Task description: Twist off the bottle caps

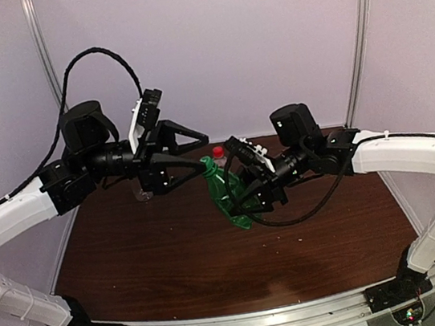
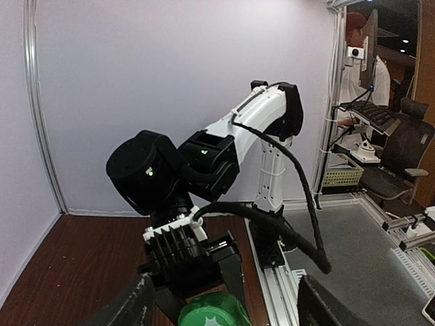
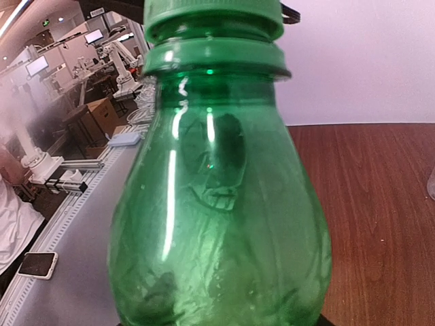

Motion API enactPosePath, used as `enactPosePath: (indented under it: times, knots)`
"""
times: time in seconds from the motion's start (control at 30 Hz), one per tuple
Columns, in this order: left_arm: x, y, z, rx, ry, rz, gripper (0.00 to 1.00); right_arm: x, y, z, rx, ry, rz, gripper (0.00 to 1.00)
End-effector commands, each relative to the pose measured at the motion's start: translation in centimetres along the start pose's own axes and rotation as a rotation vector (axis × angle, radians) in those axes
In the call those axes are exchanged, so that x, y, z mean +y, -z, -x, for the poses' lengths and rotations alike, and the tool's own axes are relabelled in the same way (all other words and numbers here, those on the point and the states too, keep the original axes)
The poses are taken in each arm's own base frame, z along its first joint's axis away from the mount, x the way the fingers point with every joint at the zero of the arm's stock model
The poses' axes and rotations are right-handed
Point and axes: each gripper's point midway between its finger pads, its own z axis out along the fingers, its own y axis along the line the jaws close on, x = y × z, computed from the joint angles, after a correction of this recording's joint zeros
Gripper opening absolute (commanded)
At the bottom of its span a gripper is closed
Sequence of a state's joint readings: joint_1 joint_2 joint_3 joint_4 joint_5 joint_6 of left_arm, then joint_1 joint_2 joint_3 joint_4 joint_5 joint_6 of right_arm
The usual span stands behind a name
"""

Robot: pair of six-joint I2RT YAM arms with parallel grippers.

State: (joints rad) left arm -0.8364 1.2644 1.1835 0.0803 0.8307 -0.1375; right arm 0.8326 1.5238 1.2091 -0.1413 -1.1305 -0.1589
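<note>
Brown table [image 1: 133, 256], green bottle [image 3: 217, 204] gripped tilted by right gripper [image 1: 248, 195]; left gripper [image 1: 204, 152] spread wide around cap [image 2: 214, 314] (green).

Green translucent plastic bottle [image 3: 217, 204]: wall smooth and glossy, with sharp white highlights; faint creasing low on the body.
Green opaque plastic screw cap [image 3: 214, 17]: smooth, semi-gloss; the collar ring beneath has the same finish.
Small red plastic cap [image 1: 217, 151]: too small to judge its finish.
Dark brown wood-grain table top [image 1: 157, 252]: smooth, with a low satin sheen and streaked grain.
Silver metal rail [image 1: 248, 321] along the table's near edge: bare metal with a dull shine.
White plastic arm shells [image 1: 402, 151]: smooth, slightly glossy.
Black motor housings [image 2: 146, 170]: smooth, with a dull sheen.
Black braided cable sleeve [image 2: 272, 221]: coarse weave, matt.
Pale lilac wall panels [image 1: 226, 48]: matt and even.
</note>
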Motion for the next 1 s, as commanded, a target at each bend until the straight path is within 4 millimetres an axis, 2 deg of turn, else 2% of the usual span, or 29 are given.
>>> enactPosePath:
  times: [0.0, 0.37, 0.6, 0.77, 0.97]
  knots:
    - [-0.5, -0.5, -0.1, -0.017, -0.035, -0.081, 0.71, 1.4, 0.2, 1.4, -0.030, 0.028, 0.090, 0.46]
    - [-0.4, -1.2, -1.1, -0.010, 0.004, -0.123, 0.47, 1.7, 0.3, 1.4, -0.035, 0.029, 0.107, 0.46]
    - [-0.3, -1.3, -1.6, -0.006, 0.017, -0.128, 0.43, 1.5, 0.6, 1.7, -0.043, 0.035, 0.093, 0.45]
    - [-0.2, -1.4, -1.6, -0.009, 0.023, -0.121, 0.34, 1.1, 0.9, 1.8, -0.049, 0.035, 0.062, 0.44]
    - [0.4, -1.4, -1.9, -0.004, 0.051, -0.085, 0.25, -0.3, 1.5, 2.3, -0.056, 0.036, -0.044, 0.42]
